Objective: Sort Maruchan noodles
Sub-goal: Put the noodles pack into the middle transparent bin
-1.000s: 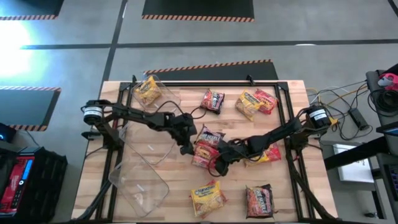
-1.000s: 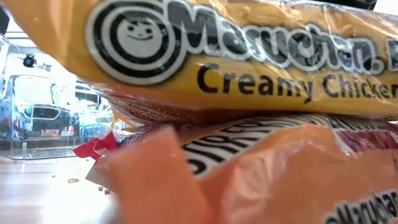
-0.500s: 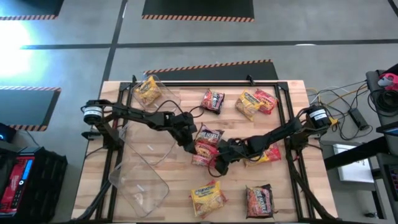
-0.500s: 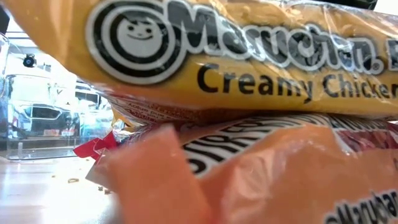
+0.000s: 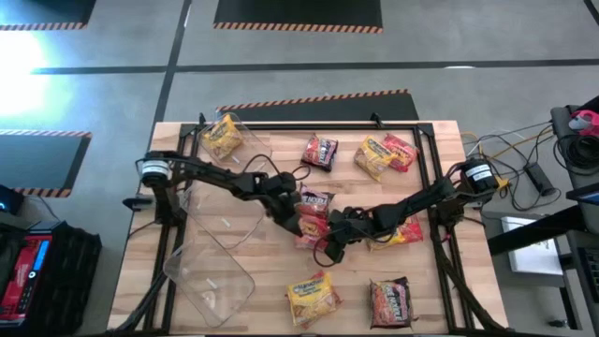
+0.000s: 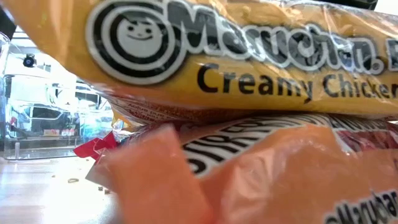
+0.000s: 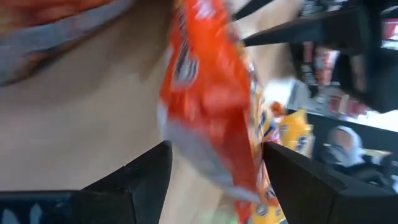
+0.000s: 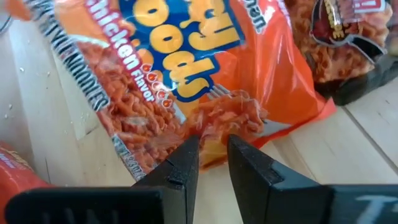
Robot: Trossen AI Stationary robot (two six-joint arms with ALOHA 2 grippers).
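An orange Maruchan noodle packet (image 5: 310, 228) (image 8: 155, 74) lies at the table's middle, a dark packet (image 5: 315, 199) just beyond it. My right gripper (image 5: 326, 246) (image 8: 212, 144) reaches in from the right and is nearly shut at the orange packet's edge. My left gripper (image 5: 296, 221) (image 7: 217, 148) comes from the left and stands open, one finger on each side of the orange packet (image 7: 208, 99); the blurred view does not show whether they touch it. Other packets lie scattered over the table. My right gripper has the orange packet's near edge (image 8: 214, 127) between its two fingertips (image 8: 186, 155), coming slanting down from the table's right. The fingers hide whether the edge is pinched. The rest of the packet lies on the wood beyond the fingers.
A clear bin (image 5: 211, 253) lies at the near left, and another at the far left holds a yellow packet (image 5: 223, 138). Further packets: dark (image 5: 320, 151), yellow and red (image 5: 384, 154), yellow (image 5: 314, 295), dark red (image 5: 390, 300). A yellow packet (image 6: 249, 56) blocks the low view.
My left gripper has gone down and toward the table's right, onto the orange packet, and has rolled about its own axis.
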